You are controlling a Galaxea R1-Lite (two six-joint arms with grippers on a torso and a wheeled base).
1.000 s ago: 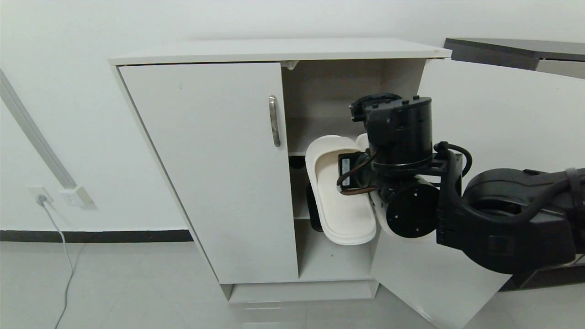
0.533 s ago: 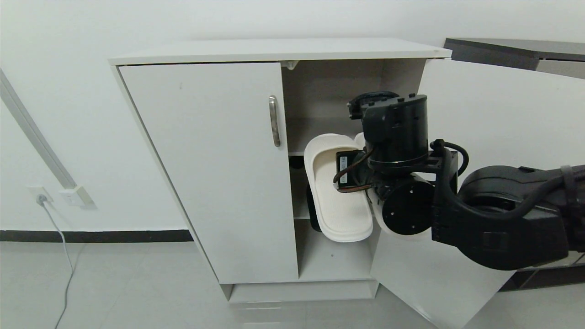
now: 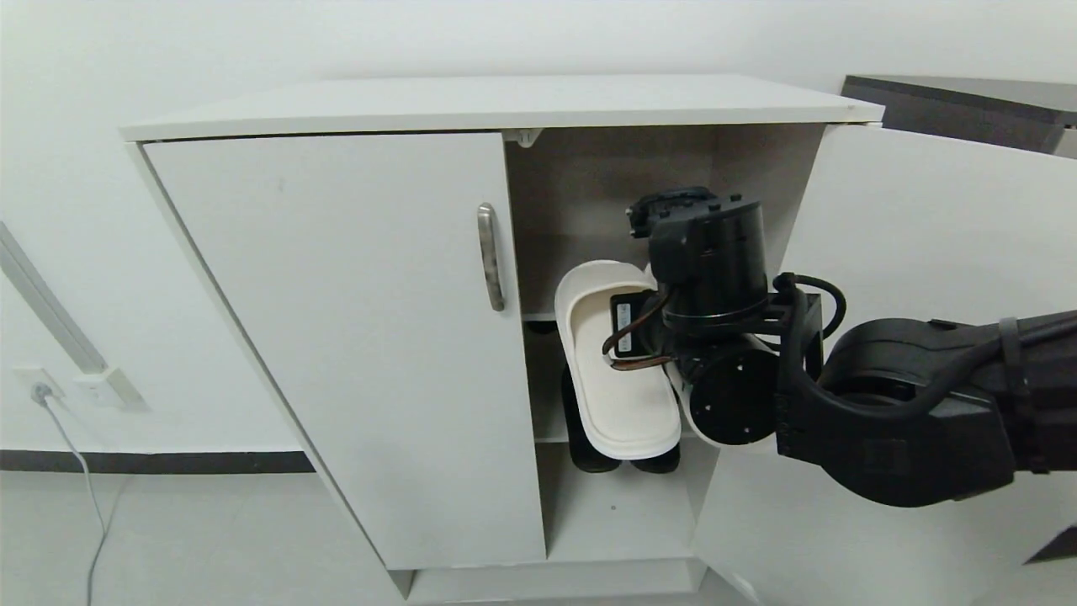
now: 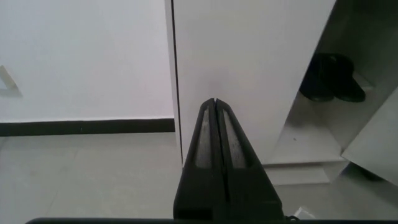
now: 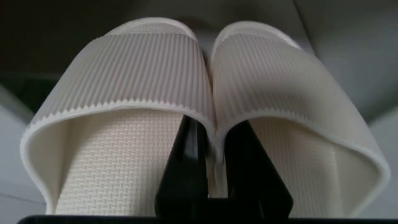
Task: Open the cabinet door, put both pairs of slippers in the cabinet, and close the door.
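The white cabinet (image 3: 336, 337) stands with its right door (image 3: 925, 252) swung open and its left door shut. My right gripper (image 5: 214, 152) is shut on the pair of white slippers (image 3: 618, 370), pinching their inner edges together. The white slippers (image 5: 124, 93) hang tilted in the opening at the upper shelf, toes toward the cabinet's inside. A pair of black slippers (image 3: 589, 438) lies on the shelf below them, also visible as the black slippers (image 4: 333, 78) from the left wrist. My left gripper (image 4: 214, 106) is shut and empty, low in front of the left door.
A steel handle (image 3: 490, 257) sits on the closed left door. The bottom compartment (image 3: 614, 513) lies below the slippers. A dark desk (image 3: 968, 97) stands to the right behind the open door. A wall socket with a cable (image 3: 42, 396) is at the left.
The head camera has moved closer to the cabinet. My right arm has carried the white slippers a little farther into the opening, toward the upper shelf.
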